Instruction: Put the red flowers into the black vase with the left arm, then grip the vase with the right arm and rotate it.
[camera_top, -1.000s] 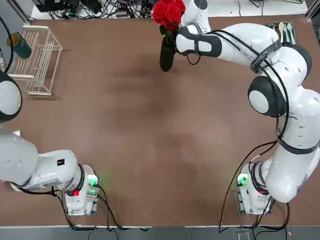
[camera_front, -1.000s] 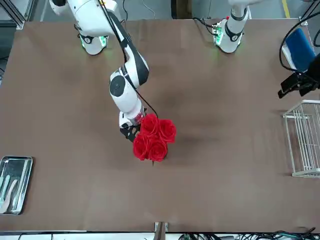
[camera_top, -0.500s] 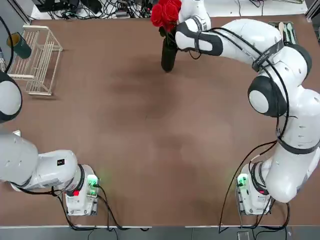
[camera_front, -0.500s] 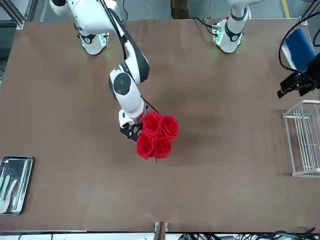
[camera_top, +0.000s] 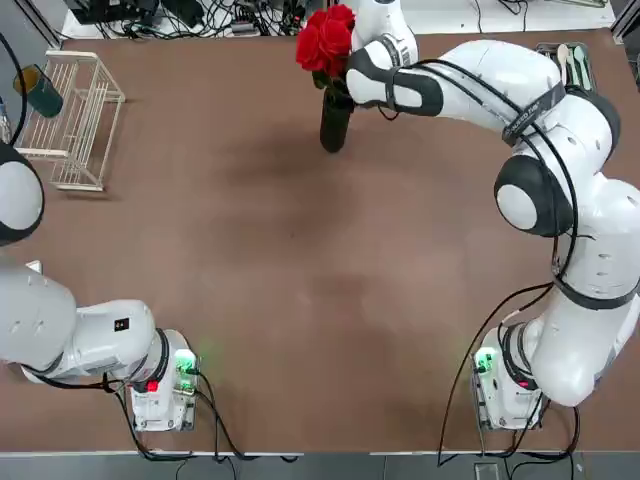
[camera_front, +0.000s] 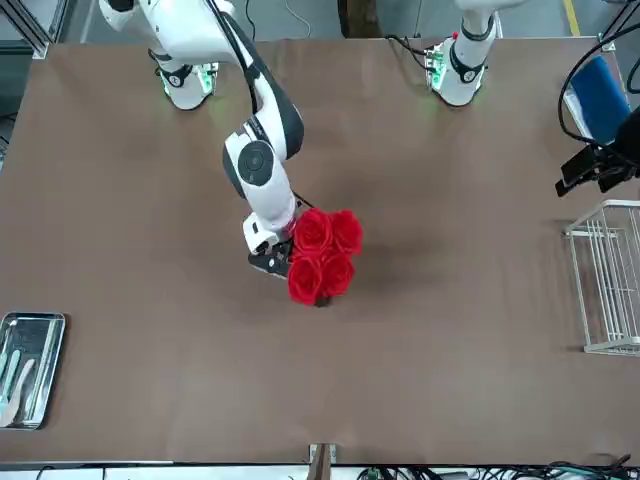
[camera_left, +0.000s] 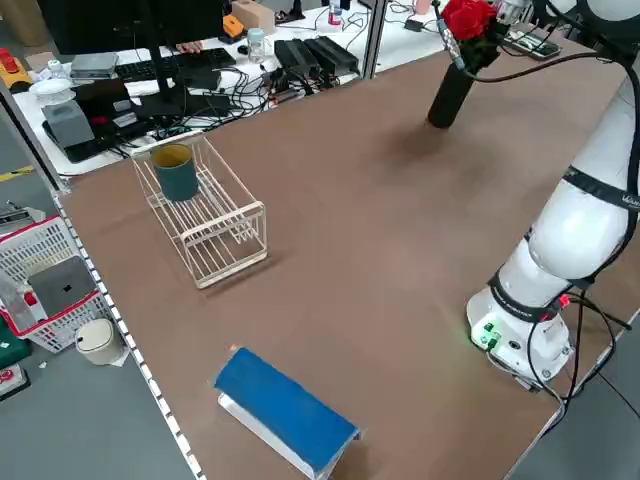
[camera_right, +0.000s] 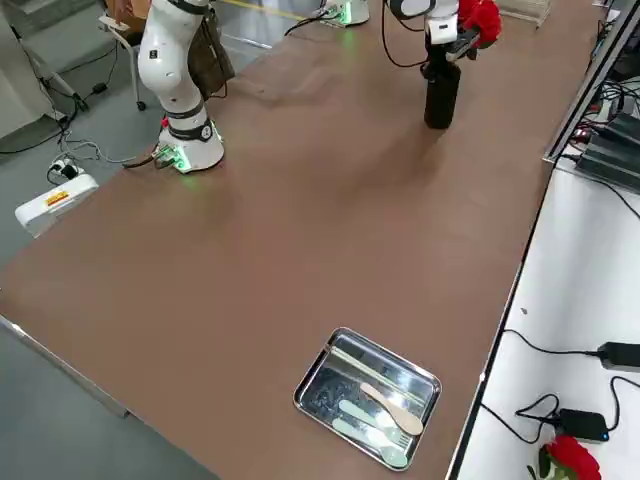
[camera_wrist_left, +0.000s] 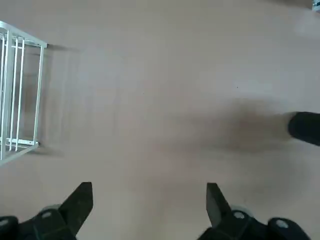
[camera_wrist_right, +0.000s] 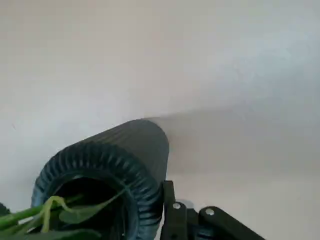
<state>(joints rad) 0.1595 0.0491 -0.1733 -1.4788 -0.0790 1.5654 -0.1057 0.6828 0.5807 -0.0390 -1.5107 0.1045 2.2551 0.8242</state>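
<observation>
The black vase (camera_right: 442, 92) stands close in the right gripper's (camera_front: 284, 262) closed grip, its long axis crossing the fingers, ready for turning. Red flowers (camera_front: 324, 252) crown its mouth. Well apart from the vase, the left gripper (camera_wrist_left: 149, 186) waits wide open, empty.

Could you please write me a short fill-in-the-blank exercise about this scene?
The slim black vase is held by the ____ arm's gripper.
The bright ____ flowers are in its mouth.
The white wire rack holds a dark green ____.
The left gripper is not shut but ____.

Missing words: right; red; cup; open.
</observation>
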